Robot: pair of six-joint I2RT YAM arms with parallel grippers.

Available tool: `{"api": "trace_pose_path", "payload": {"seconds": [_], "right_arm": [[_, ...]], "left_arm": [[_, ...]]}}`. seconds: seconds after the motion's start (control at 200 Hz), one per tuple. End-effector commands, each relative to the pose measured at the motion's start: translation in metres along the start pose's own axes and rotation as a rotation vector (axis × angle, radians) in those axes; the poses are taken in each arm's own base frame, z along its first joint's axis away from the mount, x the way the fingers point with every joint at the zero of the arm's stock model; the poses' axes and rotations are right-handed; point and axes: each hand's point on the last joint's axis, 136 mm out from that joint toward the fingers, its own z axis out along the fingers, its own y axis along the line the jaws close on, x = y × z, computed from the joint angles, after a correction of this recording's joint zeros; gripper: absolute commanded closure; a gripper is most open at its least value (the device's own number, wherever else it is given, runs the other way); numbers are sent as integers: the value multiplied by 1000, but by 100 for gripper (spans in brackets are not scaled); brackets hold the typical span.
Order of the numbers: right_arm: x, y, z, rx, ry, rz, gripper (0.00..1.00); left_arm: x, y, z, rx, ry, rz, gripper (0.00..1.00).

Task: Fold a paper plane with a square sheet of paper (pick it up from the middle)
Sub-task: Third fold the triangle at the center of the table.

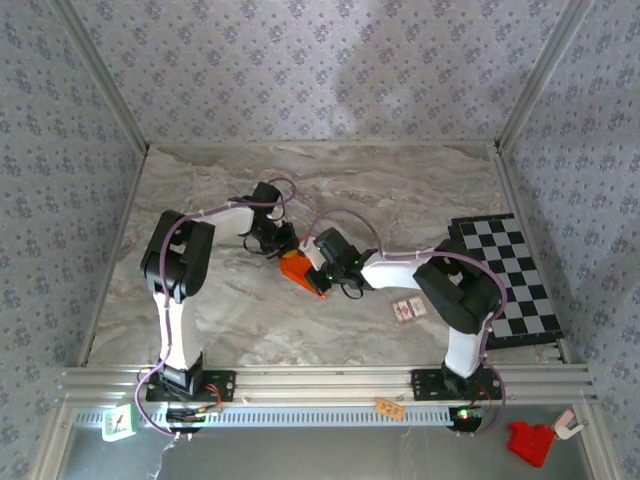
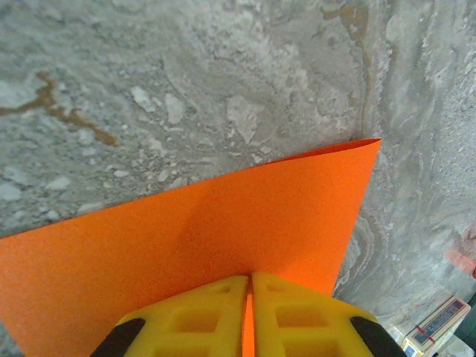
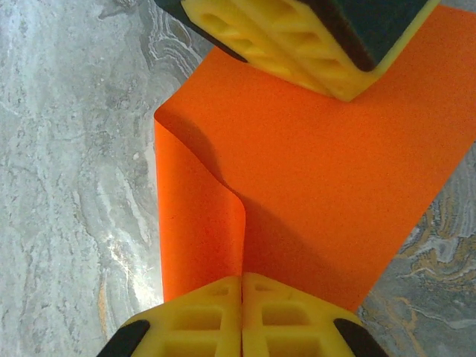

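The square sheet of paper [image 1: 298,270] is bright orange and sits at the middle of the marble table, held between both grippers. My left gripper [image 1: 279,244] is shut on its far edge. In the left wrist view the yellow fingertips [image 2: 223,297] pinch the sheet [image 2: 223,223], and orange shows in the slit between them. My right gripper [image 3: 242,279] is shut on the near side of the sheet [image 3: 335,186], where a flap [image 3: 197,223] curls up into a soft fold. The left gripper's fingers [image 3: 297,44] press the sheet at the top of that view.
A black-and-white checkered board [image 1: 510,275] lies at the right edge of the table. Two small cards [image 1: 408,310] lie just left of the right arm. A red cloth lies off the table at the front right. Patterned walls close in three sides.
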Motion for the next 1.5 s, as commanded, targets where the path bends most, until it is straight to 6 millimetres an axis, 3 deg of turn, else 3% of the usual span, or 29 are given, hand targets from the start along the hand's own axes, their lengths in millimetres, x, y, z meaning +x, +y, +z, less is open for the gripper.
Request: {"api": "trace_pose_path", "payload": {"seconds": [0.0,0.26,0.47,0.665,0.885,1.049,1.189,1.499], "right_arm": [[1,0,4,11,22,-7,92],[10,-2,8,19,45,0,92],[16,-4,9,25,59,6,93],[16,-5,9,31,56,18,93],[16,-11,11,64,55,41,93],[12,-19,11,116,37,130,93],[7,-22,12,136,16,225,92],[8,-21,18,140,58,274,92]], "left_arm": [[14,16,14,-55,53,-12,88],[8,1,2,-18,25,-6,87],[-8,-16,-26,57,-57,-46,82],[-16,-6,-54,129,-159,-166,75],[3,9,-70,178,-198,-279,69],[17,13,-72,238,-209,-345,69],[20,2,-68,295,-190,-347,69],[28,-14,-40,328,-121,-359,76]]}}
